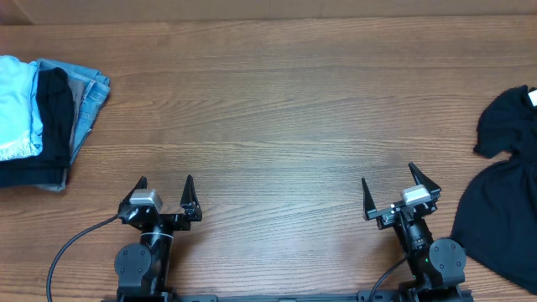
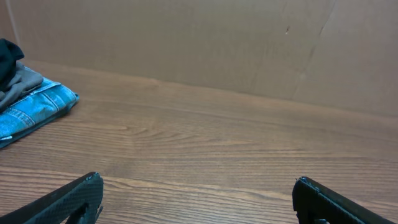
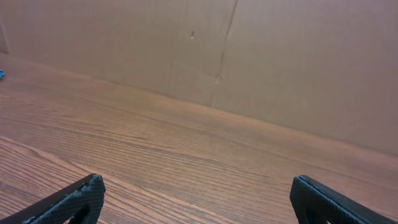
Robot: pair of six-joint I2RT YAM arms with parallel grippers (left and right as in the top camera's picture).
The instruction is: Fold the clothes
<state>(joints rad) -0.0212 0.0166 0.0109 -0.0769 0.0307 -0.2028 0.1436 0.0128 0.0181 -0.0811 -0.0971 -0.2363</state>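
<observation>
The black garment (image 1: 502,197) lies crumpled at the table's right edge in the overhead view, partly cut off by the frame, with a small white tag (image 1: 532,96) near its top. It does not show in either wrist view. My right gripper (image 1: 393,186) is open and empty, just left of the garment and not touching it. It shows open in the right wrist view (image 3: 196,186) over bare wood. My left gripper (image 1: 164,186) is open and empty at the front left, far from the garment. It shows open in the left wrist view (image 2: 198,186).
A stack of folded clothes sits at the far left: a light-blue piece (image 1: 17,105), a black piece (image 1: 55,113) and grey-blue denim (image 1: 86,105). The denim also shows in the left wrist view (image 2: 34,109). A cardboard wall (image 3: 249,56) stands behind the table.
</observation>
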